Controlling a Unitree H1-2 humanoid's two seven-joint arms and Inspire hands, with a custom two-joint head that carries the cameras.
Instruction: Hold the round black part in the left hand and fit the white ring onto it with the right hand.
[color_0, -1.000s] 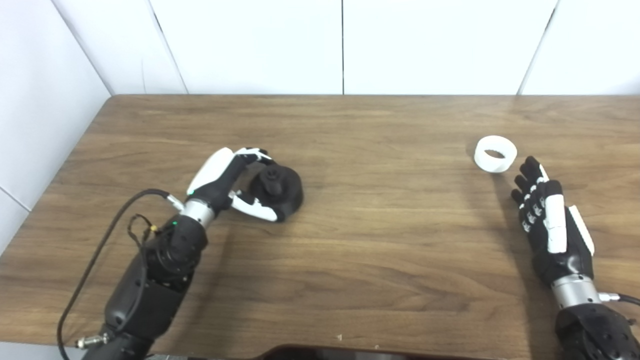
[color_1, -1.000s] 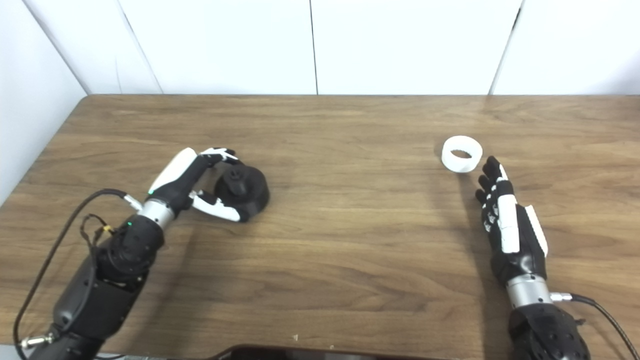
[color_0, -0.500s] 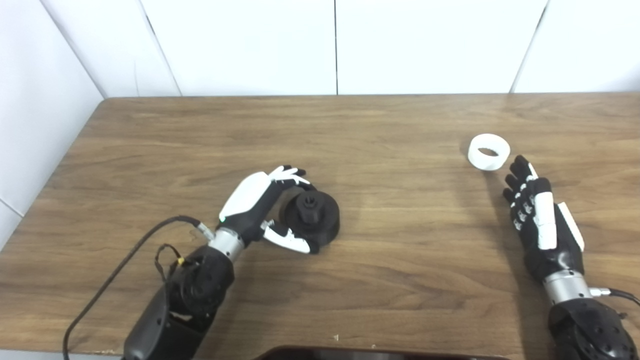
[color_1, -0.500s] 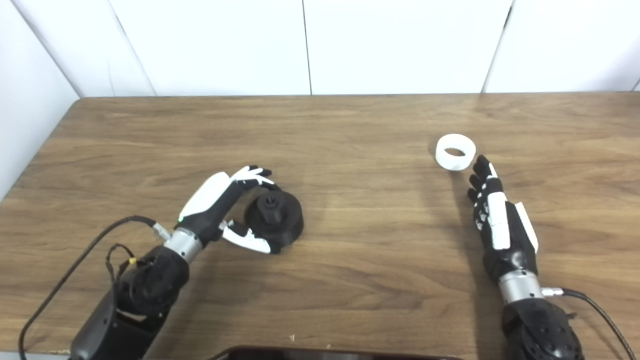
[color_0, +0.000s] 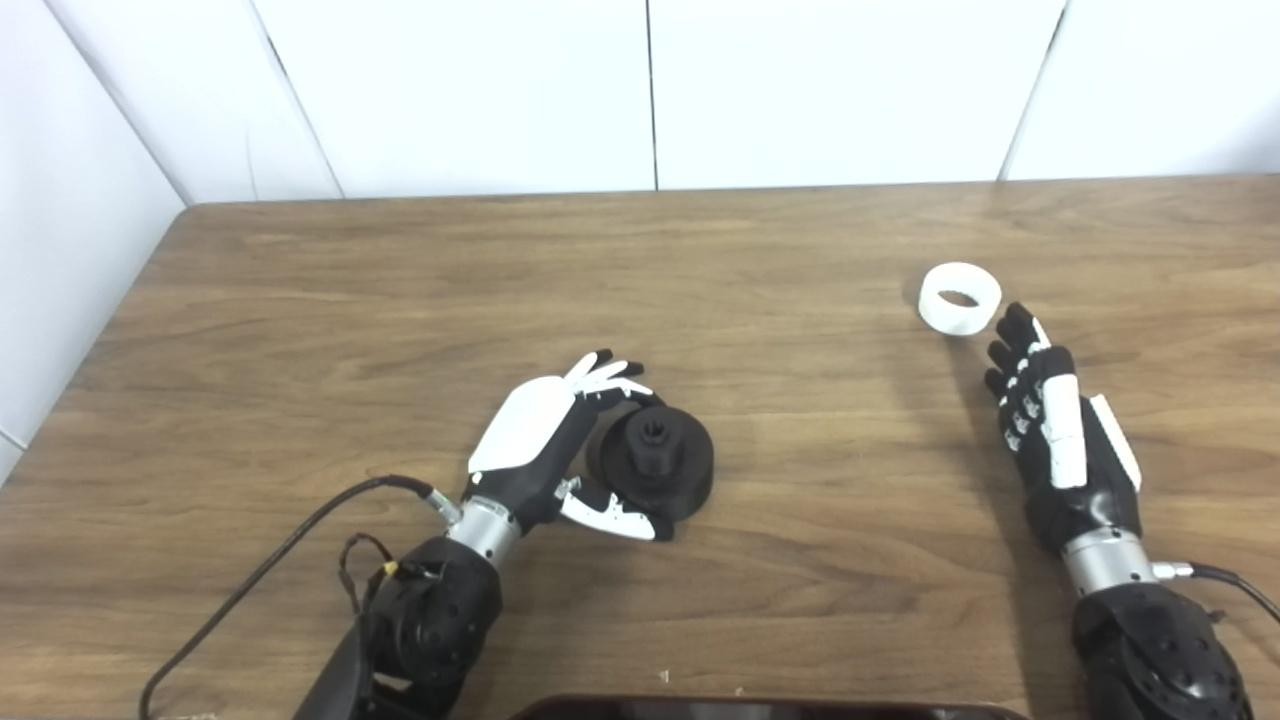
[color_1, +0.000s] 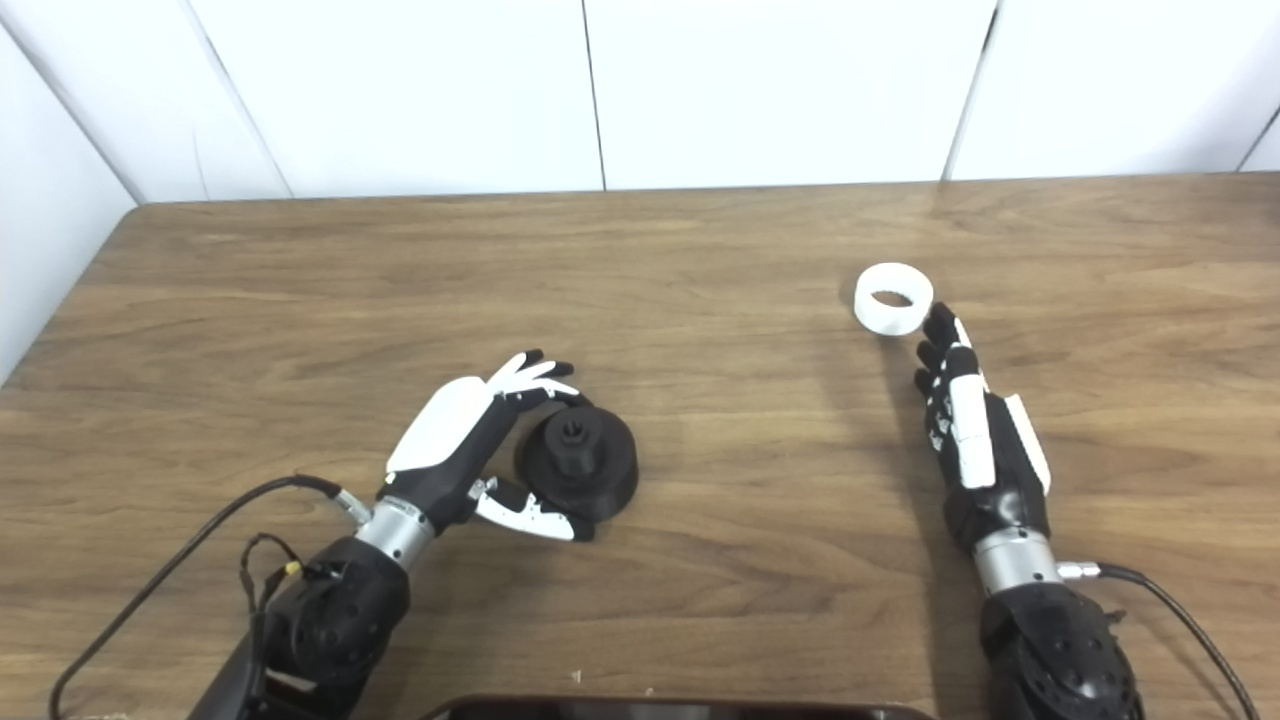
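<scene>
Two hands | left hand (color_0: 560, 450) grasps round black part (color_0: 655, 468) on worktop (color_0: 400, 300) | right hand (color_0: 1050, 430) released, fingers apart beside white ring (color_0: 960, 298) | ring likely light, rigid; pinch its outer wall

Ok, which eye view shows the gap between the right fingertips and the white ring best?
Left eye view: a sliver of table shows between the white ring and the right hand. In the right eye view the fingertips overlap the ring's edge, hiding any gap.
</scene>
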